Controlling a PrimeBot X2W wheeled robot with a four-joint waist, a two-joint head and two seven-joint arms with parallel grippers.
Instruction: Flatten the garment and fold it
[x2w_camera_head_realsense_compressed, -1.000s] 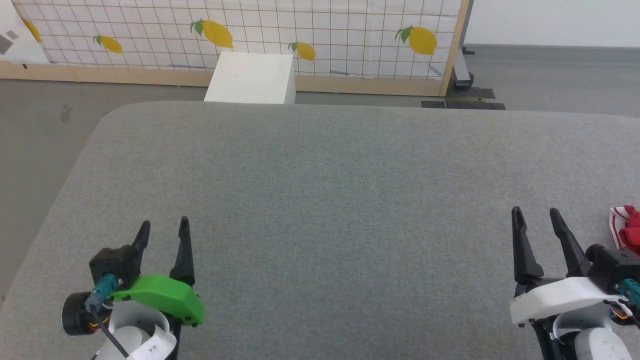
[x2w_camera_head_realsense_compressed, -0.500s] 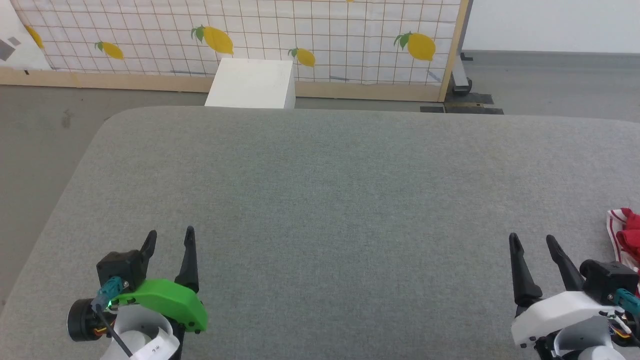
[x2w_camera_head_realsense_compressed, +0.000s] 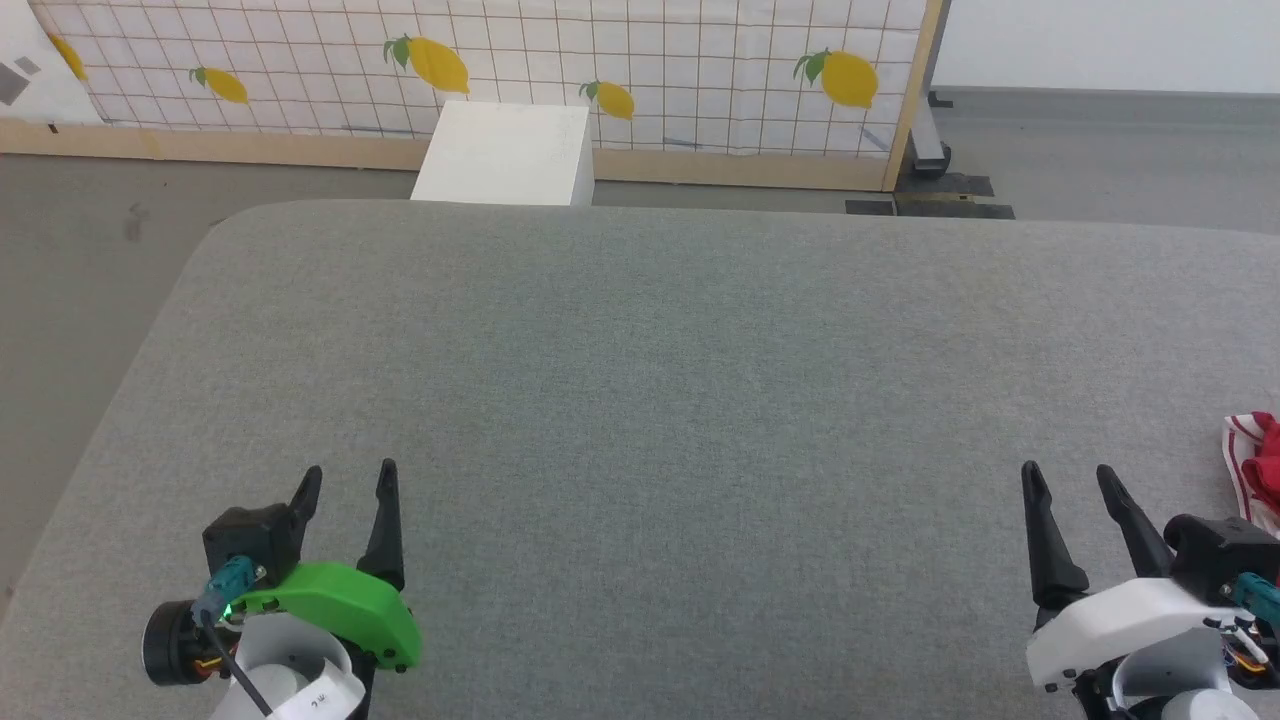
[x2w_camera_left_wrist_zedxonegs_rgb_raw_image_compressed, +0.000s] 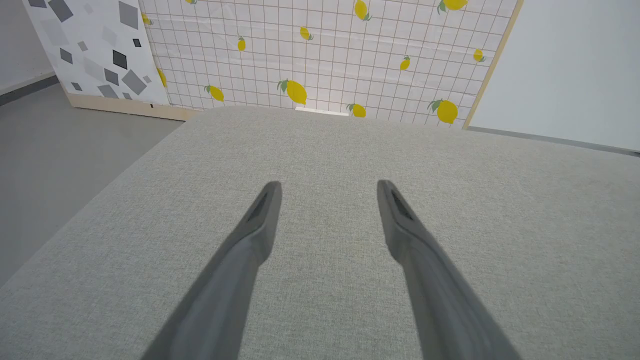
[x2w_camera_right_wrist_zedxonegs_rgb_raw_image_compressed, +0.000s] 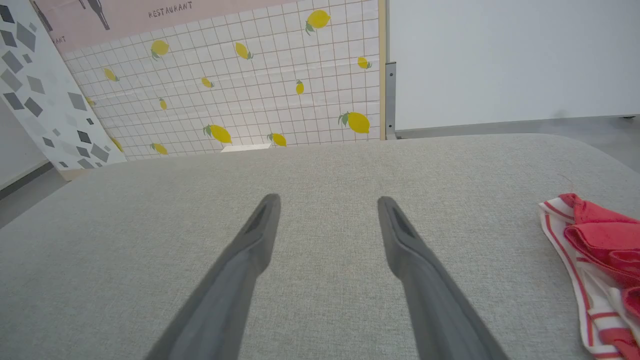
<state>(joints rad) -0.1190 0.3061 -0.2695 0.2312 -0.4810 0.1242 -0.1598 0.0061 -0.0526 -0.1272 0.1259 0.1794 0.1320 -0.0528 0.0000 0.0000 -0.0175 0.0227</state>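
Observation:
The garment (x2w_camera_head_realsense_compressed: 1258, 468) lies crumpled at the right edge of the head view, red cloth with white-and-red striped trim, mostly cut off by the frame. In the right wrist view the garment (x2w_camera_right_wrist_zedxonegs_rgb_raw_image_compressed: 597, 250) sits bunched at the far right on the grey padded table (x2w_camera_head_realsense_compressed: 640, 400). My right gripper (x2w_camera_head_realsense_compressed: 1068, 474) is open just left of the garment and apart from it, nothing between its fingers (x2w_camera_right_wrist_zedxonegs_rgb_raw_image_compressed: 260, 220). My left gripper (x2w_camera_head_realsense_compressed: 348, 475) is open at the lower left over bare table, its fingers (x2w_camera_left_wrist_zedxonegs_rgb_raw_image_compressed: 265, 205) empty.
A white box (x2w_camera_head_realsense_compressed: 505, 152) stands on the floor beyond the table's far edge. Behind it runs a lemon-patterned grid panel (x2w_camera_head_realsense_compressed: 640, 60) on a wooden frame. Grey floor lies to the left of the table's rounded left edge.
The head camera has shifted slightly, so the whole picture sits a little differently. Both grippers now show a little lower than one second ago and stay open.

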